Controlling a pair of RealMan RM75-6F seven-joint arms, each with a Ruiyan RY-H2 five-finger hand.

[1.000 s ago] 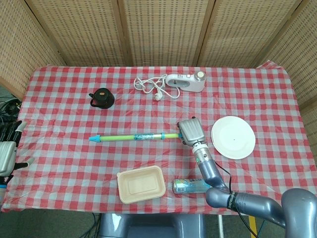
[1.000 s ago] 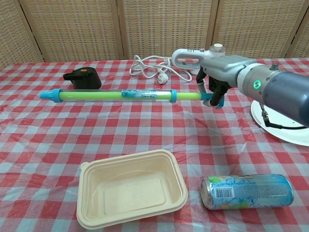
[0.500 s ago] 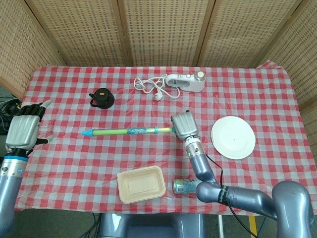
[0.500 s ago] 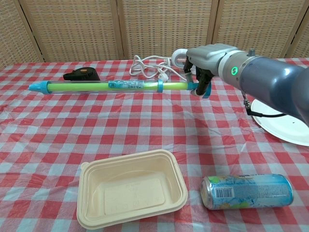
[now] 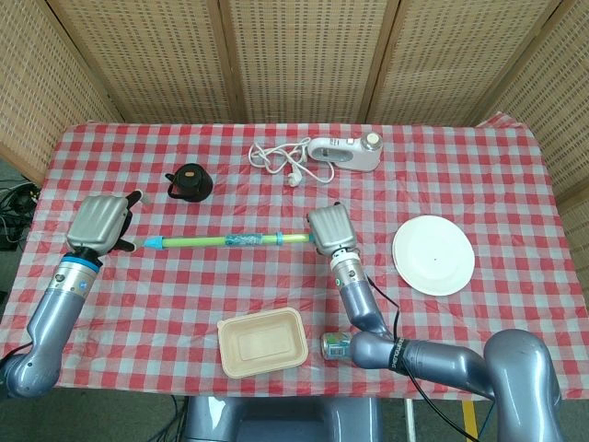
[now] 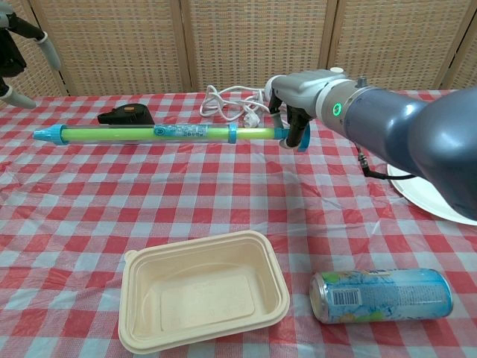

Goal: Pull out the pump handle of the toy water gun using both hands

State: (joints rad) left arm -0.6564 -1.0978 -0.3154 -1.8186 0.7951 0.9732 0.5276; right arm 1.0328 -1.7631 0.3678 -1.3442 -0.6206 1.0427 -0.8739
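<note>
Fingers (image 6: pixel 298 123) of the right hand (image 5: pixel 329 230) are wrapped around the water gun (image 5: pixel 225 240)'s pump handle (image 6: pixel 292 139), so its barrel is offered to the spread, empty left hand (image 5: pixel 99 223).

Both views are evenly and brightly lit from overhead, with soft, faint shadows under the takeaway container (image 6: pixel 203 297) and drink can (image 6: pixel 381 295). The checked tablecloth (image 5: pixel 184 295) shows mild sheen along its creases. Focus is sharp in the head view; in the chest view the near right arm (image 6: pixel 417 134) looks slightly soft.
</note>
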